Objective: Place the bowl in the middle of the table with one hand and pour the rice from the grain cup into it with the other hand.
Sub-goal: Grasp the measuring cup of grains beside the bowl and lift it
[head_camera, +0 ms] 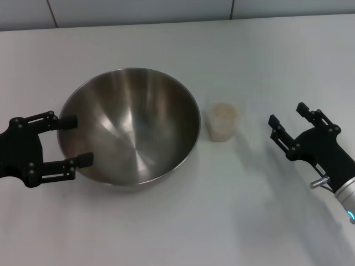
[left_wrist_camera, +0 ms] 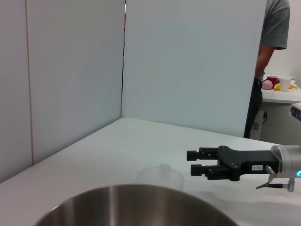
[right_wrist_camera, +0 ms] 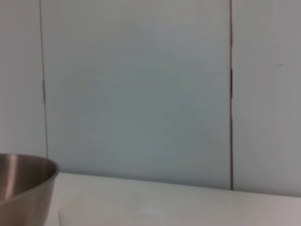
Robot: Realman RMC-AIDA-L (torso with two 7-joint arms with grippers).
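Left gripper (head_camera: 72, 141), jaws spread and holding nothing, straddles the rim of the bowl (head_camera: 130, 124) at 9 o'clock; bowl placement looks about finished. Cup (head_camera: 223, 121) of rice (head_camera: 224, 110) stands just at the bowl's 3 o'clock. Right gripper (head_camera: 288, 123), wide open and empty, must next close on the cup. No legible writing.

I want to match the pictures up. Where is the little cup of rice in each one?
Head view: the cup stands between the bowl and the right gripper.
Left wrist view: its rim peeks over the bowl's edge.
Right wrist view: a pale blur low down, cannot tell.
Shared landmark: the steel bowl.
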